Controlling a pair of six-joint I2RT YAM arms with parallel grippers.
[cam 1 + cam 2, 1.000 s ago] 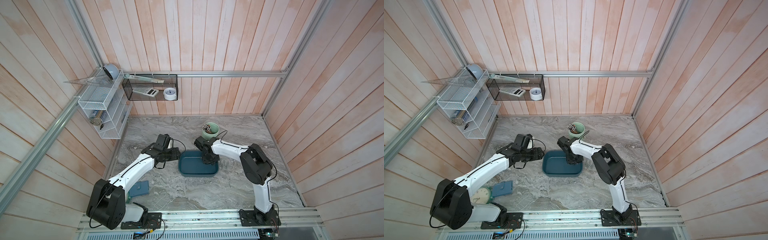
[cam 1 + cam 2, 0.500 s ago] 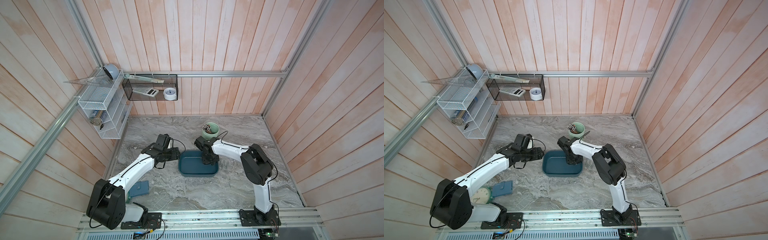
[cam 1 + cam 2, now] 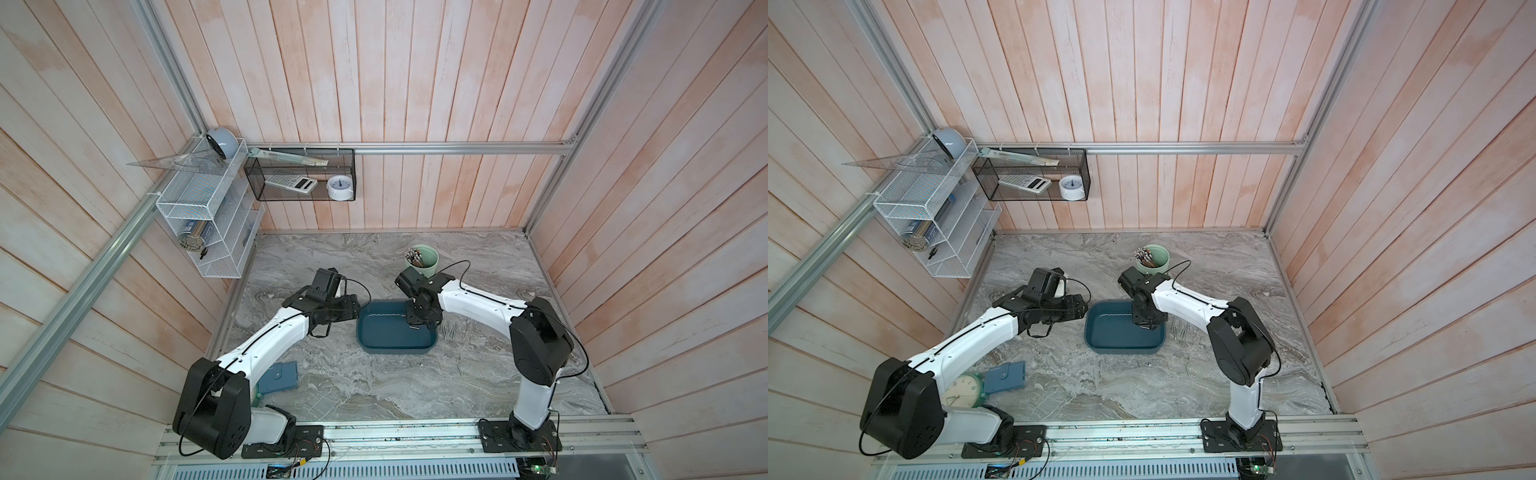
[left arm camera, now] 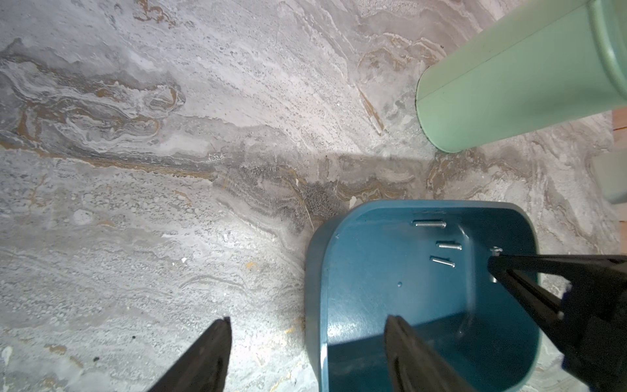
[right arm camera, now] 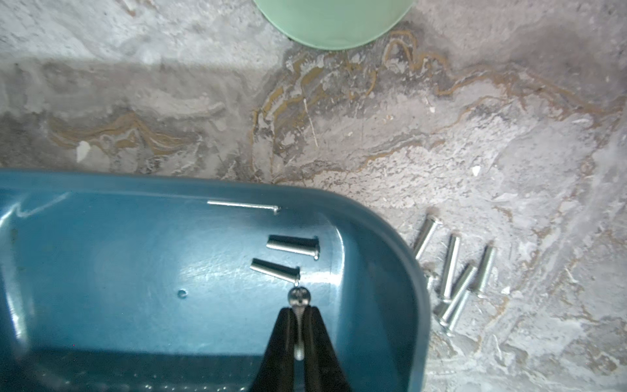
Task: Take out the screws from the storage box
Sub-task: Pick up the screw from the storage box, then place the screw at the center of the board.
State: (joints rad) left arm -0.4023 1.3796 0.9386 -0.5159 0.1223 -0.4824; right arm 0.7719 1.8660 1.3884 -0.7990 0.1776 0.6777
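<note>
In both top views you are looking at the storage box (image 3: 386, 336) sitting on the table (image 3: 374, 386). Your right gripper (image 3: 415, 325) is reaching down into the box's right end and your left gripper (image 3: 356, 312) is hovering at its left rim. A cluster of screws (image 3: 449, 330) is lying on the table just beside the box's right end, and a green cup (image 3: 422, 259) is standing beyond the box's far side

In the left wrist view your left gripper is standing open, one of its fingers (image 4: 210, 353) outside the box's wall and one inside, neither touching it. Three more screws are lying on the box floor

In the right wrist view your right gripper is pinching shut on a single screw (image 5: 299, 297) inside the box, its head poking past the fingertips just beside two loose ones. Whether it is clearing the box floor you cannot tell
</note>
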